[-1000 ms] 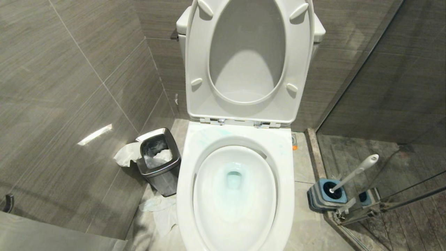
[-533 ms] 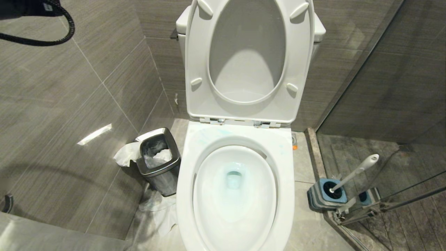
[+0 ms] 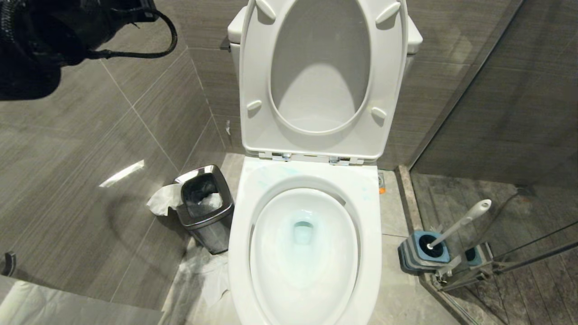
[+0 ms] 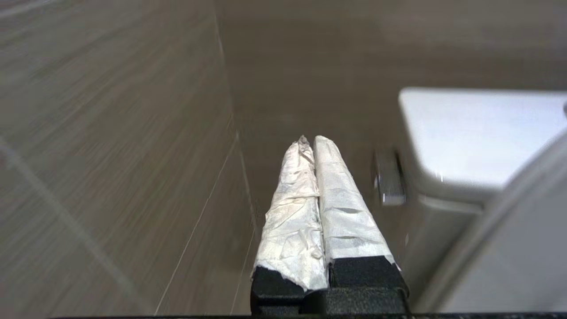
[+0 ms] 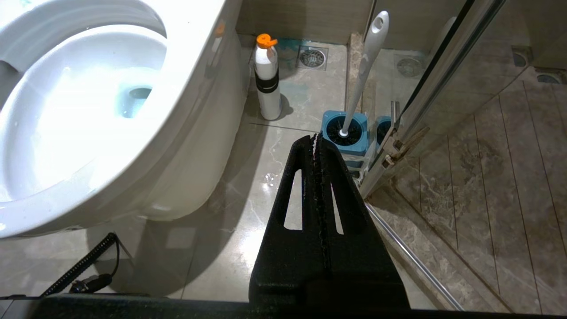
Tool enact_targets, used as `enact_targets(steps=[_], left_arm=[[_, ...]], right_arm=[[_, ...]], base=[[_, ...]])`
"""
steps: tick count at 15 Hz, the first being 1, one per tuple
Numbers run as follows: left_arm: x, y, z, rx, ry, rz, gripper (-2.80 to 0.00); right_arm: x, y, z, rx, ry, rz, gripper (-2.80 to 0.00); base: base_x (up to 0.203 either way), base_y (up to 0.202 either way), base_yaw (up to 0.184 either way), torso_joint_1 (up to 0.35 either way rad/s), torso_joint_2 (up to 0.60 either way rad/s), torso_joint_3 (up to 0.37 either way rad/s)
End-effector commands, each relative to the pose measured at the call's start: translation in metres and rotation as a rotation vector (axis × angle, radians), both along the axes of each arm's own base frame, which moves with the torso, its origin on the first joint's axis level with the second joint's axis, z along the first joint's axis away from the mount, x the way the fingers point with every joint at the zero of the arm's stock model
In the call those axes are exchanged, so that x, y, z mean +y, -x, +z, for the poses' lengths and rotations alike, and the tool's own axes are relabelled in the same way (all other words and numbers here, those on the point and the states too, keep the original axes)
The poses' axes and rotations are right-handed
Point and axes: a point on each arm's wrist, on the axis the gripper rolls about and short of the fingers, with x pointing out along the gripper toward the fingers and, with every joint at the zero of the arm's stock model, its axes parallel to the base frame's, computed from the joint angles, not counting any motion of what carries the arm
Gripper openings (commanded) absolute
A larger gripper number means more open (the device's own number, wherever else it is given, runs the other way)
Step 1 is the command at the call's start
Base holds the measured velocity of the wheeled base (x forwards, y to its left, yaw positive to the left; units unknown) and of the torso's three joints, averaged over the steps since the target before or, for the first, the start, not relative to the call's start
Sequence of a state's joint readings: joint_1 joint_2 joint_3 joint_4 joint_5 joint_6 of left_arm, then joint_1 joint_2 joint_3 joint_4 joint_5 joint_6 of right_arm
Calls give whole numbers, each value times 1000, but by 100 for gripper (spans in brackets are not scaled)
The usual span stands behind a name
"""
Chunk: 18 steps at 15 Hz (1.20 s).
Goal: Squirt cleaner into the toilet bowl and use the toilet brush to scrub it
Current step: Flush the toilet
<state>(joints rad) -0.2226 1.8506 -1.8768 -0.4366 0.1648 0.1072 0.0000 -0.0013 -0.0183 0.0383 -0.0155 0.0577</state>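
**Cleaner is in the bowl, brush back in its holder**

Teal-tinted water lies at the bottom of the toilet bowl (image 3: 303,253), and faint streaks of the cleaner (image 3: 280,172) show on the flat rim near the hinges. The seat and lid (image 3: 321,76) stand raised against the tank. From this I judge that the squirting step is done. If the scrubbing is also done I cannot say for sure: the ceramic looks clean and wet, which fits with it, but nothing proves it.

The toilet brush (image 3: 460,222) stands in its blue-topped holder (image 3: 424,253) on the floor, to the right of the bowl and beside the glass shower door (image 3: 496,90). No gripper touches it. A white bottle with an orange cap (image 5: 267,79) stands on the floor close to the toilet base, between the bowl and the holder.

The left gripper (image 4: 312,141) has its two white-wrapped fingers pressed together and holds nothing. It is raised high at the left, pointing toward the wall near the tank (image 4: 478,133) and the metal flush lever (image 4: 388,179); perhaps flushing is the step in hand. The right gripper (image 5: 315,137) hangs low beside the toilet, its black fingers closed and empty.

A steel waste bin (image 3: 205,207) stands left of the bowl.
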Motion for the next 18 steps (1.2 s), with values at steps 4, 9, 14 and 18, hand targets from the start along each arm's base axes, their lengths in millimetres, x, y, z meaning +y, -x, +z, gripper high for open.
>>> enact_targets(steps=[4,9,14,18], left_arm=[[-11,-40,-26,38,-42,-84,-280],[-14,-39,-25,27,-39,-86,-280],[-11,-26,-9,-59,-22,-66,-280],[-16,-21,-4,-100,-12,-81,-280]], right_arm=[[0,0,0,1,-1,0,-280],[0,0,0,1,-1,0,-280],[0,0,0,1,-1,0,-280],[0,0,0,1,-1,0,-280]], base=[[0,0,0,0,0,0],[0,0,0,1,2,-71],[0,0,0,-1,4,-146],[0,0,0,1,0,-9]])
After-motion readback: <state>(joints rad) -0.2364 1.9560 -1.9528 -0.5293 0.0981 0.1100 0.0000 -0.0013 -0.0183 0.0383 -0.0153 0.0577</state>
